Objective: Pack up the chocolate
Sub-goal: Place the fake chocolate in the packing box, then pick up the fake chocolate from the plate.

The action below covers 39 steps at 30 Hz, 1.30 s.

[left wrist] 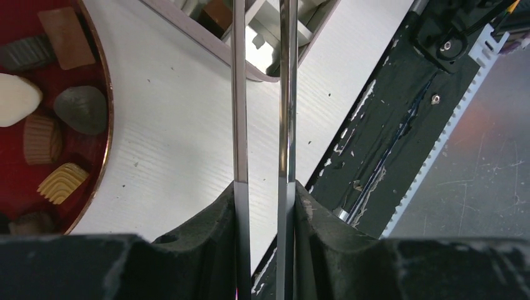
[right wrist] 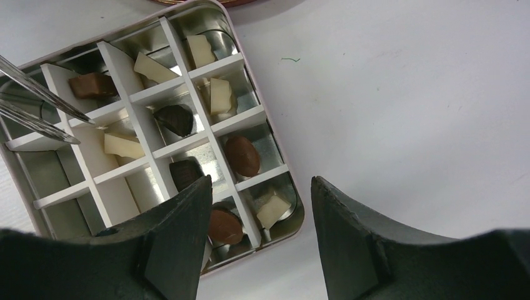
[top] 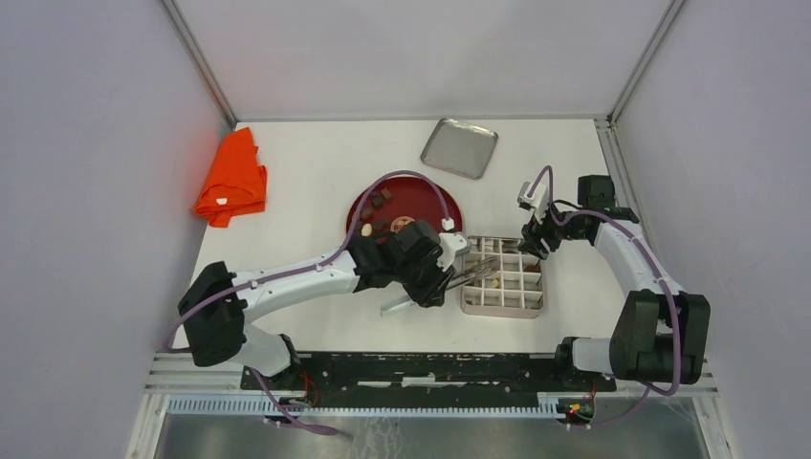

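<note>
Reaching over a silver divided tin (right wrist: pixel 125 81) of chocolates (right wrist: pixel 242 156), slim steel tongs (left wrist: pixel 239 94) are being clenched by the left claw (left wrist: pixel 265 187); the right claw (right wrist: pixel 260 184) is being held released.

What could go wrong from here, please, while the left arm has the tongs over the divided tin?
1. The tips of the tongs sit right by the white dividers; they might snag one and drag the tin.
2. The left gripper pinches the middle of the tongs, so they could twist or slip.
3. The open right gripper hangs close over the tin's corner, so the two arms may collide.
</note>
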{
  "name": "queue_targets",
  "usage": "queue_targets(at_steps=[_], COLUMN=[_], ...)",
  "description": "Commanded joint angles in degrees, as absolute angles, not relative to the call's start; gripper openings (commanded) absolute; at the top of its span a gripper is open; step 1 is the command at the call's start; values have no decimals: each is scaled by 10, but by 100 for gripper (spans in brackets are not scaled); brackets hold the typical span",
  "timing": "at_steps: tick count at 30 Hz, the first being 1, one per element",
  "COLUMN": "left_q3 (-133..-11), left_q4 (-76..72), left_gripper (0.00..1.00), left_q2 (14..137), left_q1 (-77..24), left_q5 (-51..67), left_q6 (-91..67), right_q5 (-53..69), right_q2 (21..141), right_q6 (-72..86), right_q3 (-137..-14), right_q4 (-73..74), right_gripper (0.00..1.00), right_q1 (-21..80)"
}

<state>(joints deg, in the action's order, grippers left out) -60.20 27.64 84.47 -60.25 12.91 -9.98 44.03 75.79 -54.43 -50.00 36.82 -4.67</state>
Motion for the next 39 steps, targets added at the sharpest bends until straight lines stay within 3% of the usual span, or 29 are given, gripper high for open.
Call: queue_targets(at_steps=[1, 17, 39], left_q3=[-609, -606, -658], left_q4=[256, 395, 479], left_gripper=[37, 37, 39], left_q2=[793, 728, 820], left_q1=[-592, -441, -434], left_q5=[109, 83, 48], left_q6=[-110, -80, 26], right_q5=[460, 462, 465], right_q2=[741, 741, 748], right_q6=[-553, -555, -560], right_q3=[-501, -501, -504], right_q4=[365, 368, 376], right_gripper=[65, 66, 66], right_q1=[-51, -51, -51])
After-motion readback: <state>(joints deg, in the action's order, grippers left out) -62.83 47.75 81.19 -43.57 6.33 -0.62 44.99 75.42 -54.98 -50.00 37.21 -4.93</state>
